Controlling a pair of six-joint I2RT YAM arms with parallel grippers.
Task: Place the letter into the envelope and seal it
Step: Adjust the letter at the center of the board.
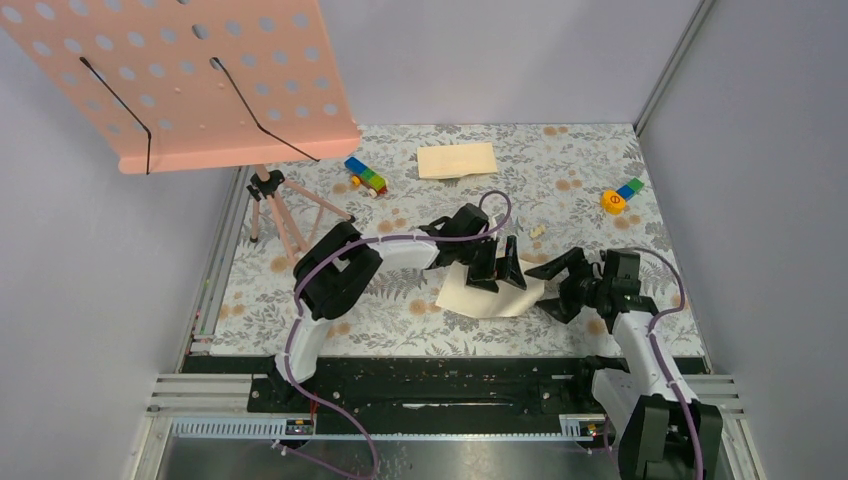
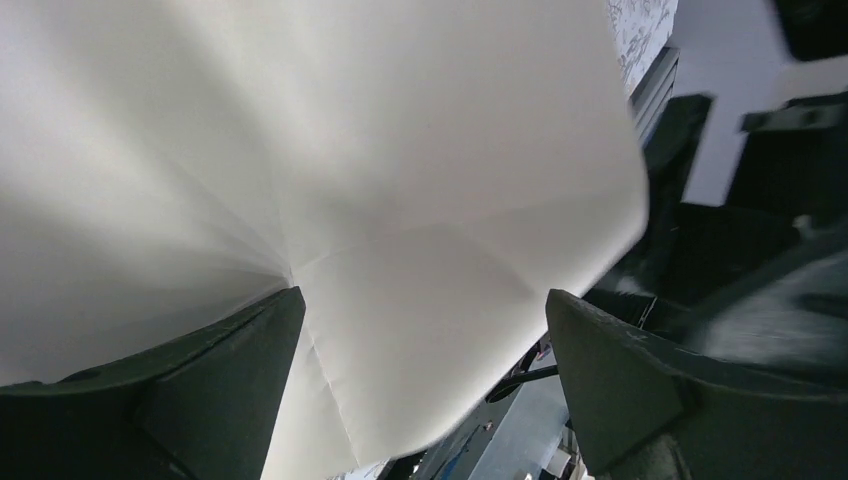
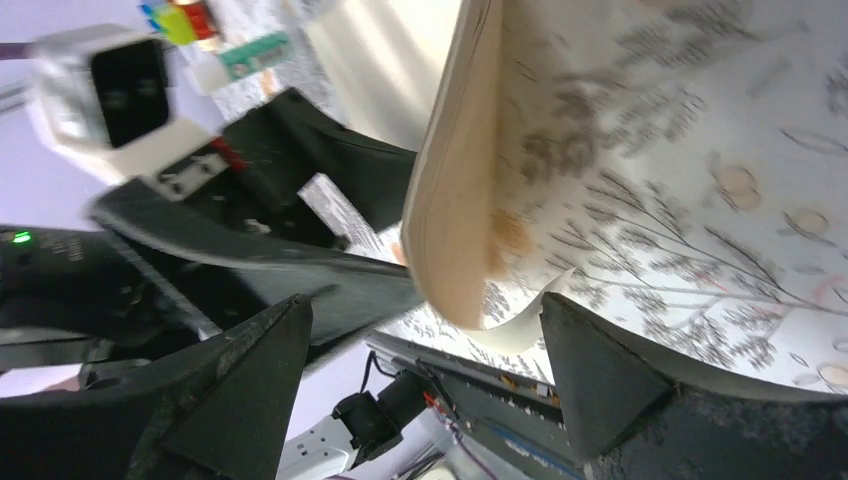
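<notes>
step: likely folding letter | letter under left fingers, spread wide | right fingers spread astride letter's raised edge | envelope well beyond letter | next: probably pinch edge, fold to fit

We take this for a robotics lab cell: two arms bolted to an aluminium rail, plain grey walls boxing in a floral-clothed table, toy blocks, a pink music stand.
</notes>
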